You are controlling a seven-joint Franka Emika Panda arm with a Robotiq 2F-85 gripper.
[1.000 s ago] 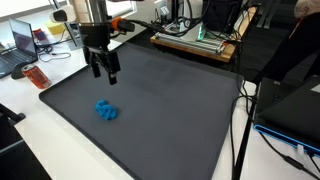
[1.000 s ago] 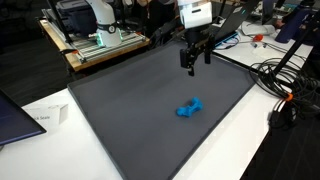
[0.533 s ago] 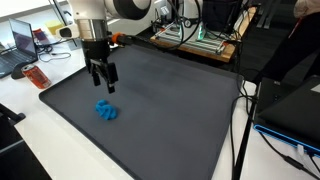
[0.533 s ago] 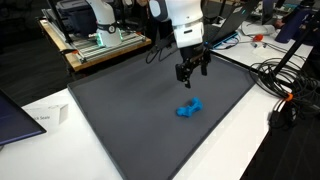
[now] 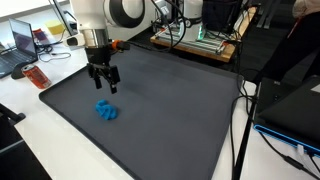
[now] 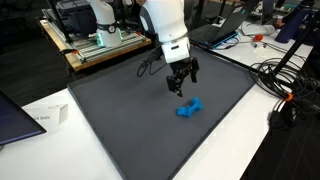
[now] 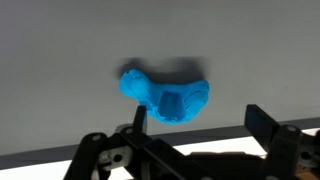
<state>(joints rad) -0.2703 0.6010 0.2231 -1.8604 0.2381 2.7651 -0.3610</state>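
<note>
Dark mat (image 5: 180,100) on the table (image 5: 45,140) carries a blue lump (image 5: 106,111), untouched; the hand (image 5: 105,87) hovers near it, spread wide and empty.

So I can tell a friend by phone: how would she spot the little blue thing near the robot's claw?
Look for the big dark grey mat on the white table. The open gripper hangs over it, and close by on the mat lies a small, lumpy, bright blue thing. Nothing else on the mat is blue.
</note>
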